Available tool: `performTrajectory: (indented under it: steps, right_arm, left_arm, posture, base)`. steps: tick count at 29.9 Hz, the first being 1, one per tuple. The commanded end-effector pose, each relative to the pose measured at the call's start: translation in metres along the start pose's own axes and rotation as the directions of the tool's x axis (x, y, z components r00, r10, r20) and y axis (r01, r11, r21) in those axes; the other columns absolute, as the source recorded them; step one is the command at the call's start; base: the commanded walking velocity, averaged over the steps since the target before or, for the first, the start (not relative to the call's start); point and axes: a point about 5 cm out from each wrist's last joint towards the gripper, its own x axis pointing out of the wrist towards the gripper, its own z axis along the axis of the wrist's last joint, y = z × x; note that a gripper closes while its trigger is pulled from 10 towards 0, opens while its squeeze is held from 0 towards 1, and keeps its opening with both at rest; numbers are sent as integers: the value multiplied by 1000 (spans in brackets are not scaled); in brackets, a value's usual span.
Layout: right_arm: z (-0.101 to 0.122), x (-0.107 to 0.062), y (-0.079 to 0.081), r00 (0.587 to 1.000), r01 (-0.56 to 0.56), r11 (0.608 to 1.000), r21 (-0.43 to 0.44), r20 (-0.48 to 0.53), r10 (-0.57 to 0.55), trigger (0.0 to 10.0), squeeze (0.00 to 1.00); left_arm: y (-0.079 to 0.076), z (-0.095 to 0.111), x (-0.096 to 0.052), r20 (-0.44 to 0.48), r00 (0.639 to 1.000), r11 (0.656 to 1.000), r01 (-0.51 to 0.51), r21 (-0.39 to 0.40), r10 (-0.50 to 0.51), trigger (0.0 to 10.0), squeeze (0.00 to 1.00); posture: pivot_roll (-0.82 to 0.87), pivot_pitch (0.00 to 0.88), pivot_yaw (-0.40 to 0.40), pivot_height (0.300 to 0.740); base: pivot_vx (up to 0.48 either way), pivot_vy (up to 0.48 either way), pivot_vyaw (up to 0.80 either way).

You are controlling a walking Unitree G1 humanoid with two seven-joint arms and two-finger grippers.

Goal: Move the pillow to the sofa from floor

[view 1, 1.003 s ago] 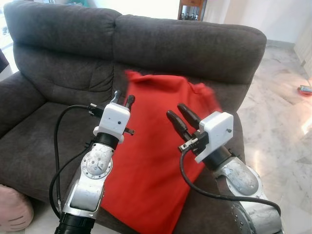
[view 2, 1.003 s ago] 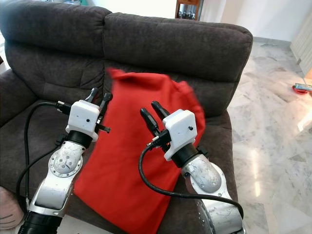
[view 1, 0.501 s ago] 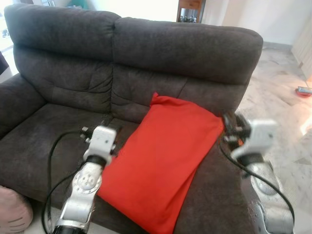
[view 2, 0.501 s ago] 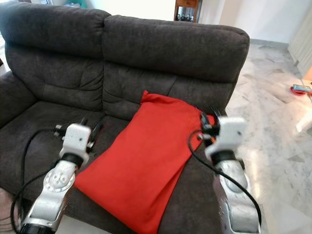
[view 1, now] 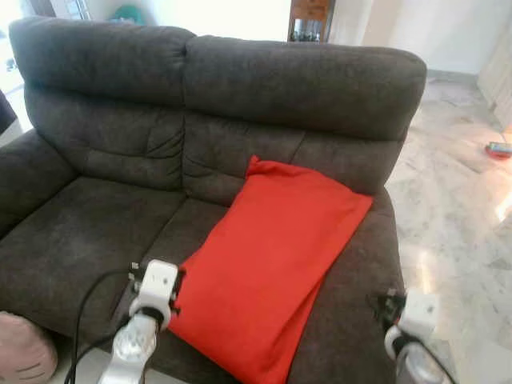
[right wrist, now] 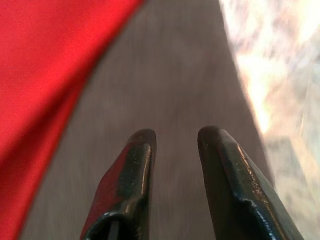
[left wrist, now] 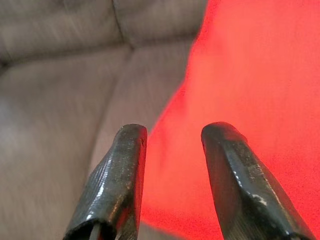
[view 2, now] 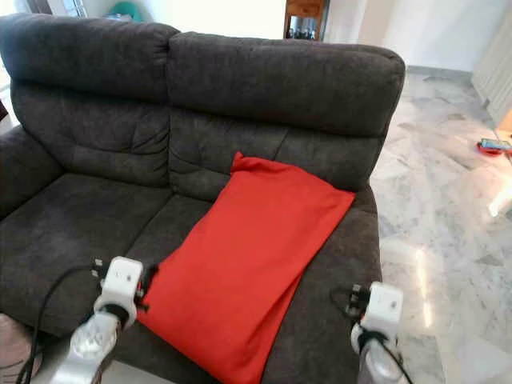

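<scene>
- Shiny marble floor (view 1: 460, 216) lay to the right of a big dark grey sofa (view 1: 240, 88) that took up most of the room ahead.
- A red pillow (view 1: 268, 260) lay on the sofa's right seat cushion, tilted, with its top corner leaning on the back cushion and its low end near the front edge of the seat.
- No claw touched the pillow.
- The left claw (left wrist: 172, 145) was low at the front of the sofa, just beside the pillow's lower left edge. Its two black fingers (left wrist: 117, 180) stood apart with nothing between them, and past them the wrist view showed red pillow on one side and grey seat on the other.
- The left arm's white wrist block (view 1: 156, 284) showed near the bottom of the head view, with a black cable (view 1: 84, 312) looping off it.
- The right claw (right wrist: 175, 145) was low over the right end of the seat, apart from the pillow. Its fingers (right wrist: 227, 175) were spread too and held nothing. Grey seat lay in front of it, with the pillow to one side and bright floor to the other.
- A pink soft thing (view 1: 24, 348) sat on the floor by the sofa's left front corner.
- A small red and blue thing (view 1: 500, 149) lay far off on the floor at the right; I could not tell what it was.
- A brown wooden cabinet (view 1: 308, 18) stood behind the sofa.
</scene>
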Motion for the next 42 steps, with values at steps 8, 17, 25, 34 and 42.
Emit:
performTrajectory:
  steps: [8, 17, 25, 34, 42]
  right_arm:
    - [-45, -11, -8, 985, 15, 1000, -14, -175, -17, 10000, 0]
    - [-73, -24, -17, 961, 66, 998, -9, -270, -66, 10000, 0]
    - [-63, -18, -4, 986, 1, 997, 83, -168, 13, 10000, 0]
    - [-28, -9, 8, 993, -65, 989, 133, 105, 51, 10000, 0]
    - [-24, -6, 15, 988, -111, 991, 75, 111, 103, 10000, 0]
  left_arm:
    - [0, -67, -24, -304, 953, 999, -3, -55, -14, 10000, 0]
    - [1, -89, -35, -419, 908, 998, -8, -57, -17, 10000, 0]
    - [3, -97, -40, -452, 891, 999, 19, -50, -40, 10000, 0]
    - [8, -99, -42, -459, 888, 999, 25, -37, -39, 10000, 0]
    - [11, -106, -49, -493, 870, 999, 6, -45, -27, 10000, 0]
  posture:
    - [27, 0, -1, 740]
    - [36, 0, 10, 740]
    - [31, 0, 38, 740]
    - [31, 0, 60, 740]
    - [30, 0, 48, 740]
  base:
    - [0, 0, 0]
    - [0, 0, 0]
    - [0, 0, 0]
    - [0, 0, 0]
    - [0, 0, 0]
